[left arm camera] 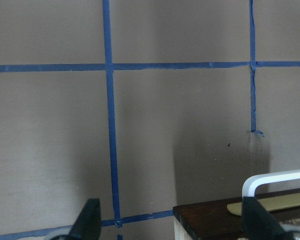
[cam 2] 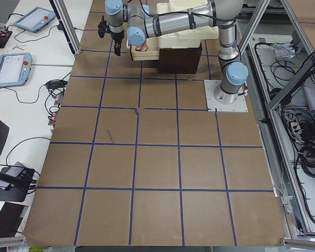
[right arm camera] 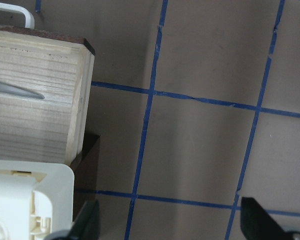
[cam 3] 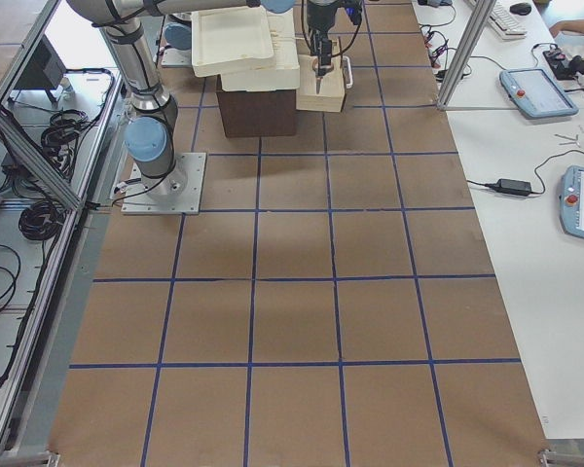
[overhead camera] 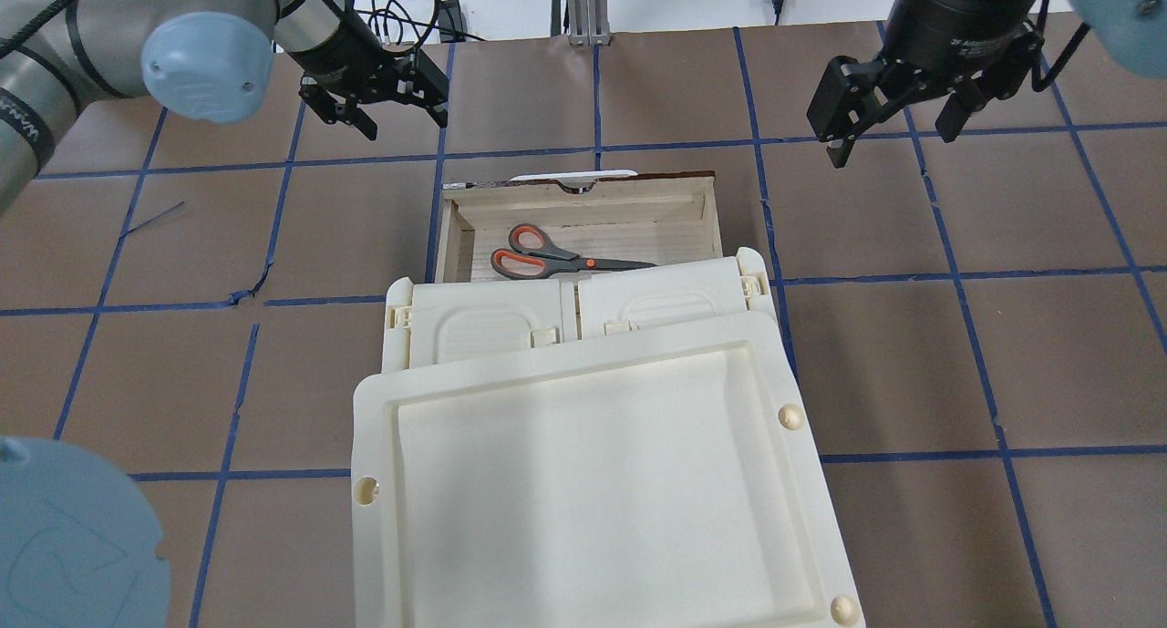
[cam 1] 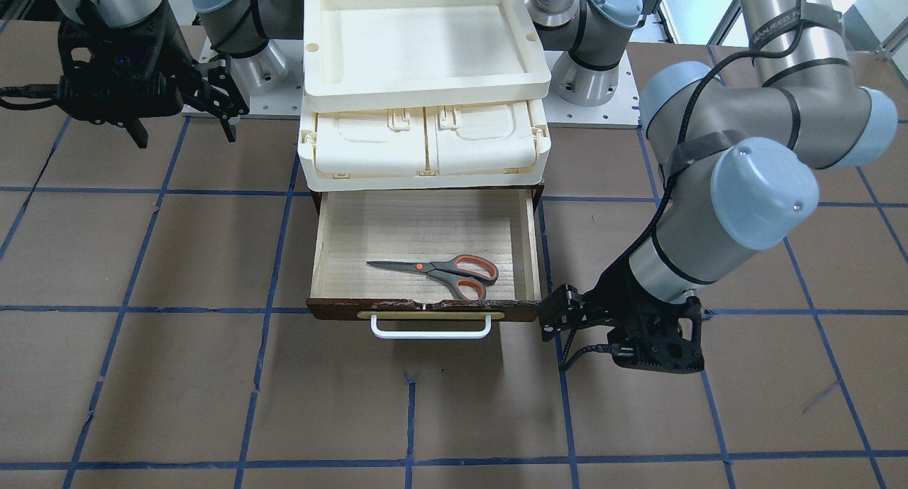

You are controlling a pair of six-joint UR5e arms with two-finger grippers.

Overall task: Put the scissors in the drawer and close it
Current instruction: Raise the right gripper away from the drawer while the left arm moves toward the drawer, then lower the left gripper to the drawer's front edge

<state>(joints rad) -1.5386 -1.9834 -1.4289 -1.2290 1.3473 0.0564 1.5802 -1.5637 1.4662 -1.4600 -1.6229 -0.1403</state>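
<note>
A robotics lab: teach pendants, cable bundles, aluminium framing around a tape-gridded table.

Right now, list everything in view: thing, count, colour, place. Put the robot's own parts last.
scissors: one, dark blades, grey handles lined orange, lying flat in the drawer, near its front.
drawer: one, pale wood inside, dark brown front, pulled out.
handle: one, white bar, on the drawer's front.
case: one, cream plastic, above the drawer.
tray: one, cream, resting on the case.
table: one, brown with a blue tape grid.
left hand: one, black, open, empty, near the drawer's front corner.
right hand: one, black, open, empty, over the table off the drawer's other side.
</note>
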